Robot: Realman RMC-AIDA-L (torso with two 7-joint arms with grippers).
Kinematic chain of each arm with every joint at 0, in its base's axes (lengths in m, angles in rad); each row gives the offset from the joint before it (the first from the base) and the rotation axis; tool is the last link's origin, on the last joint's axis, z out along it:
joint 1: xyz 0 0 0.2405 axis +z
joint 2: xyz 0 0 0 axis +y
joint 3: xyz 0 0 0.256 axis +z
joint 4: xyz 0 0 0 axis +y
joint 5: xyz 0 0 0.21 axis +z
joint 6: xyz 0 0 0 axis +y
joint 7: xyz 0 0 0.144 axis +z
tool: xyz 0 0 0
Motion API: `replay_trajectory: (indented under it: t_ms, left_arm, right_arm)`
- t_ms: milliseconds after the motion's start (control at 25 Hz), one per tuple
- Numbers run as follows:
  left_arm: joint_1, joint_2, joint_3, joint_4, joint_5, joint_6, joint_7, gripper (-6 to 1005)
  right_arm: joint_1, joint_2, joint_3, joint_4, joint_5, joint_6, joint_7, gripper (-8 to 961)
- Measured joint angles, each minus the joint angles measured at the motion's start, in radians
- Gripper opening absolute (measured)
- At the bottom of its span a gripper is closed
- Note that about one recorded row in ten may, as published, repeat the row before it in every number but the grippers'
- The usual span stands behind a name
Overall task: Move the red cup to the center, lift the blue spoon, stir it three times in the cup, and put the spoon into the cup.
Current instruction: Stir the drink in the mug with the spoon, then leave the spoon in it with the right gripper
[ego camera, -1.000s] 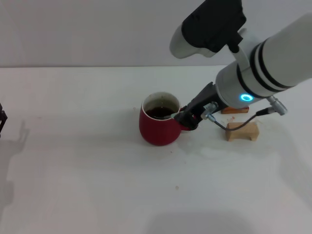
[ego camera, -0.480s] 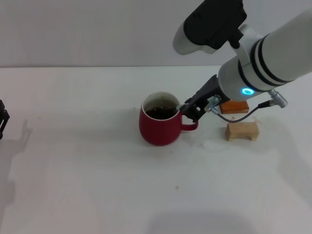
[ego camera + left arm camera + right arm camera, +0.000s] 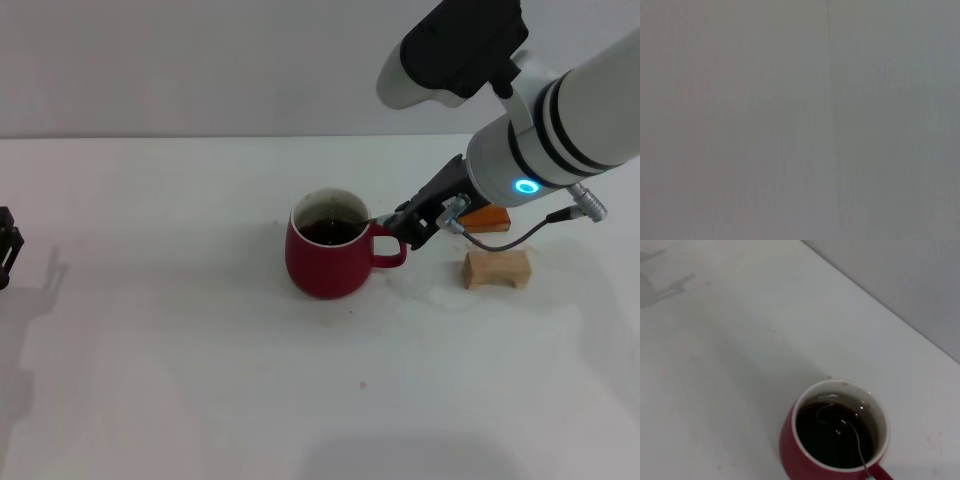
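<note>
The red cup (image 3: pixel 327 258) stands near the middle of the table with dark liquid inside, its handle toward my right gripper. In the right wrist view the red cup (image 3: pixel 807 460) shows from above. The blue spoon (image 3: pixel 840 426) has its grey bowl in the liquid, and its neck leans on the rim. In the head view the blue spoon's (image 3: pixel 382 217) pale handle sticks out over the rim. My right gripper (image 3: pixel 414 226) hangs just right of the cup's handle, closed on the spoon's end. My left gripper (image 3: pixel 5 246) is parked at the far left edge.
A pale wooden block (image 3: pixel 497 269) lies right of the cup, under the right arm's cable. An orange-brown block (image 3: pixel 489 218) lies just behind it, partly hidden by the arm. The left wrist view shows only a plain grey surface.
My right gripper has drawn back to the right and slightly up, away from the cup. The spoon's handle rose to the rim, then moved right with my gripper, still held.
</note>
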Motion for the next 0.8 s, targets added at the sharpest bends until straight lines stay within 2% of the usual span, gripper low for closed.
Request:
replay_trajectory:
  t_ms: [520, 800]
  left_arm:
    - [-0.009, 0.000, 0.001, -0.008, -0.002, -0.008, 0.000, 845]
    - [-0.013, 0.000, 0.001, -0.009, -0.004, -0.015, 0.000, 845]
  right_arm:
    - [0.007, 0.003, -0.038, 0.012, 0.045, -0.014, 0.000, 126]
    - [0.032, 0.002, -0.034, -0.036, 0.037, -0.066, -0.022, 126]
